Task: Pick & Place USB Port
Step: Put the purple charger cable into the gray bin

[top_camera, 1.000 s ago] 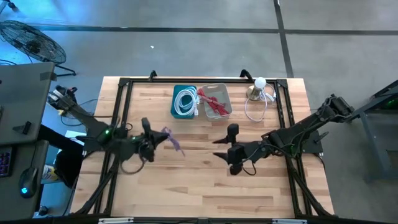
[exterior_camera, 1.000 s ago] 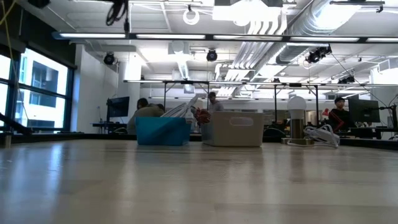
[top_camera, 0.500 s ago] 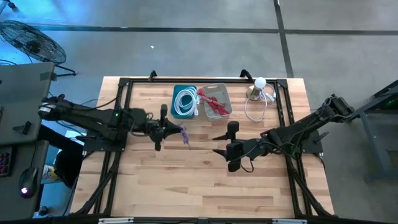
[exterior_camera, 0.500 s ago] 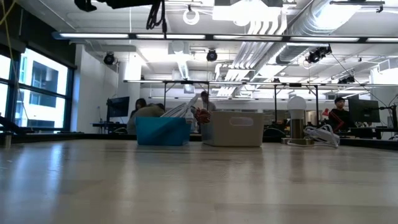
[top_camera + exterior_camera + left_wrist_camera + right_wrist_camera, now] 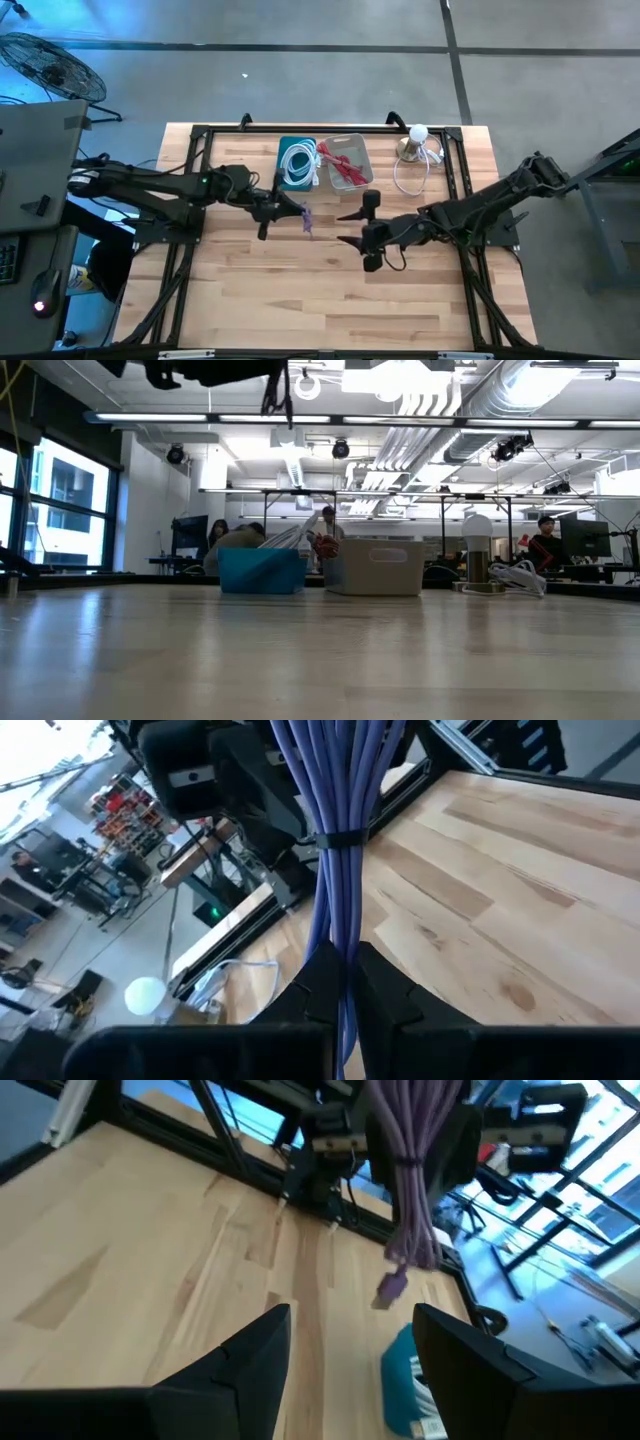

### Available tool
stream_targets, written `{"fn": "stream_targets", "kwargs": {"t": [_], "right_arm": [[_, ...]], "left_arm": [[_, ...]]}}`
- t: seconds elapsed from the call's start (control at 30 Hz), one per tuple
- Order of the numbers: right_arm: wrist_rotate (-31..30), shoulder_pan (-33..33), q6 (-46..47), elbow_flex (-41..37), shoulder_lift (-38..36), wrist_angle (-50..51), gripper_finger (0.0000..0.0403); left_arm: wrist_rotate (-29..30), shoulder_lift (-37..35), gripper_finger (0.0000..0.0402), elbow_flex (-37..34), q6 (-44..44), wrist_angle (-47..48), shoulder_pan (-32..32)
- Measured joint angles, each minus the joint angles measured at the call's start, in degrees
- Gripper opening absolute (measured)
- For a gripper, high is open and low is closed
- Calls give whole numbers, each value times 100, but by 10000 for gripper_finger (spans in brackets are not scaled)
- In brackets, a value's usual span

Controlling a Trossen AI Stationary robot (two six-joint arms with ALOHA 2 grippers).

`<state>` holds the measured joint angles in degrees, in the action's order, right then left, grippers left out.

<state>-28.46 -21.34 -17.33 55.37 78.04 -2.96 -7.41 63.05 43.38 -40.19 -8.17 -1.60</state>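
A bundle of purple USB cable (image 5: 303,217), bound by a dark tie (image 5: 335,840), hangs in the air over the table's middle. My left gripper (image 5: 287,209) is shut on it, just in front of the blue bin (image 5: 296,163). In the right wrist view the bundle (image 5: 410,1170) hangs down with a plug (image 5: 392,1285) at its lower end. My right gripper (image 5: 350,228) stands open a little to the right of the bundle, nothing between its fingers. At the top of the low view the left gripper (image 5: 272,378) shows well above the table. My left gripper pinches the purple bundle (image 5: 336,955) between its two fingers, several strands together, some way from the tie. The fingers come nearly level from the table's left. The bundle is lifted clear of the table, and its free end with the plug hangs below.
The blue bin holds a coiled white cable; next to it a pale bin (image 5: 345,163) holds red cable. A lamp with a white bulb (image 5: 417,140) and a loose white cord stands at the far right. A black frame (image 5: 200,135) borders the table.
My left gripper has swung from the left middle of the table toward its right and far side, to a place in front of the blue bin, and has turned as it went. The purple bundle has travelled with it, staying clear of the table.
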Motion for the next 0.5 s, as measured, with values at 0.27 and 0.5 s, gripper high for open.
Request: {"fn": "stream_targets", "kwargs": {"t": [0.27, 0.5], "right_arm": [[758, 341, -188, 0, 0, -499, 204], [1425, 618, -377, -2, 0, -892, 204]], "left_arm": [[-451, 446, 7, 2, -5, -502, 176], [-452, 483, 7, 0, -35, -567, 176]]}}
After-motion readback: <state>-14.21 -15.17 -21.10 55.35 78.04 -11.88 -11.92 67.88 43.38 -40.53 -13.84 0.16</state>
